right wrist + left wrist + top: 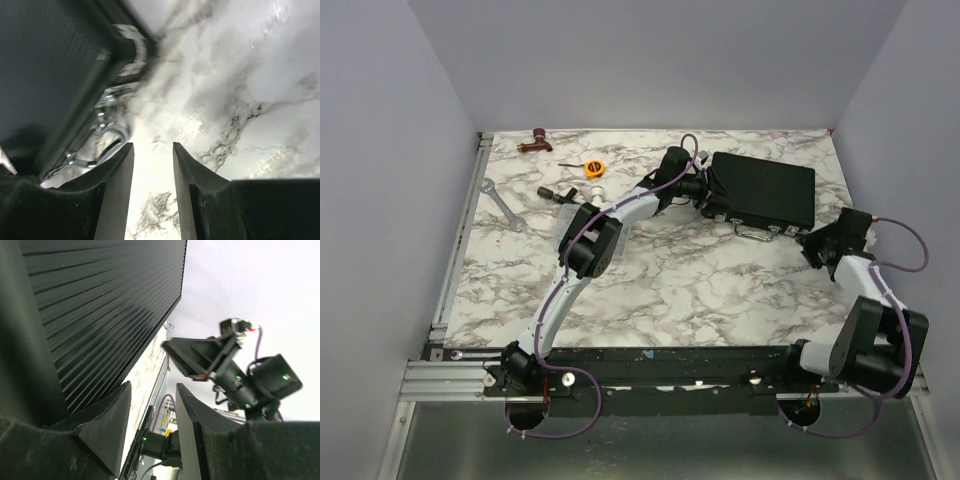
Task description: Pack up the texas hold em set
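The black poker case (765, 188) lies shut on the marble table at the back right, its silver handle and latches (752, 233) on the near side. Chips, cards and dice are hidden inside. My left gripper (705, 188) is at the case's left end, open and empty. In the left wrist view (152, 390) the ribbed black lid (100, 305) rises just left of its fingers. My right gripper (817, 248) is near the case's front right corner. It is open and empty over bare marble (153, 147), with the case's silver hardware (107, 135) just to its left.
A silver wrench (502, 203), a yellow tape measure (594, 169), a reddish-brown tool (535, 143) and a clear plastic box (570, 210) partly under the left arm lie at the back left. An aluminium rail (460, 240) runs along the left edge.
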